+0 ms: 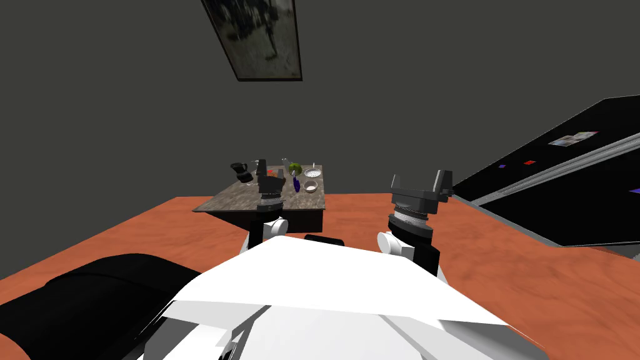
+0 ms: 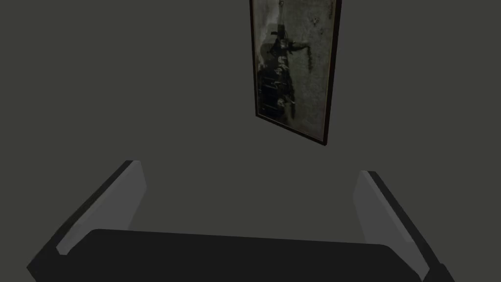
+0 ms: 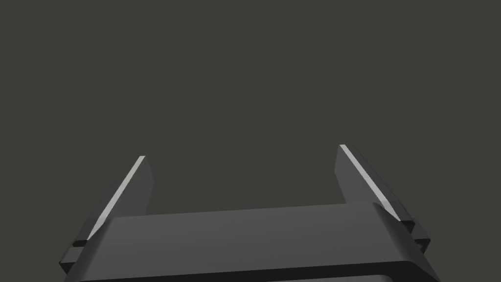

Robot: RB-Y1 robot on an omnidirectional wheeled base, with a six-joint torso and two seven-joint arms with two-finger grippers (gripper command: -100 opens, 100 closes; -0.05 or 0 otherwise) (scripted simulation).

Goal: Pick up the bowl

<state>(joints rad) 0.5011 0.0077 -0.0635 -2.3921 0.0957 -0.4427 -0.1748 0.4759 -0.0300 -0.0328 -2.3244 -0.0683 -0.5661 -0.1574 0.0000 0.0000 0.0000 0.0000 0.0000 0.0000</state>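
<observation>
A small white bowl (image 1: 310, 186) sits near the right front of a low dark-topped table (image 1: 237, 199) ahead of me. A second, shallower speckled bowl (image 1: 312, 172) lies just behind it. My left gripper (image 1: 270, 167) is raised in front of the table's middle, well short of the bowls, and its fingers (image 2: 134, 191) stand wide open with nothing between them. My right gripper (image 1: 419, 181) is held up to the right of the table, also open and empty, its fingers (image 3: 352, 171) spread wide before a plain grey wall.
On the table also stand a black jug (image 1: 239, 170), a blue bottle (image 1: 295, 183), a green item (image 1: 295, 167) and a small red item (image 1: 270, 171). A black rounded seat (image 1: 94, 294) lies at my near left. A black area (image 1: 562, 187) borders the orange floor (image 1: 500, 262) on the right.
</observation>
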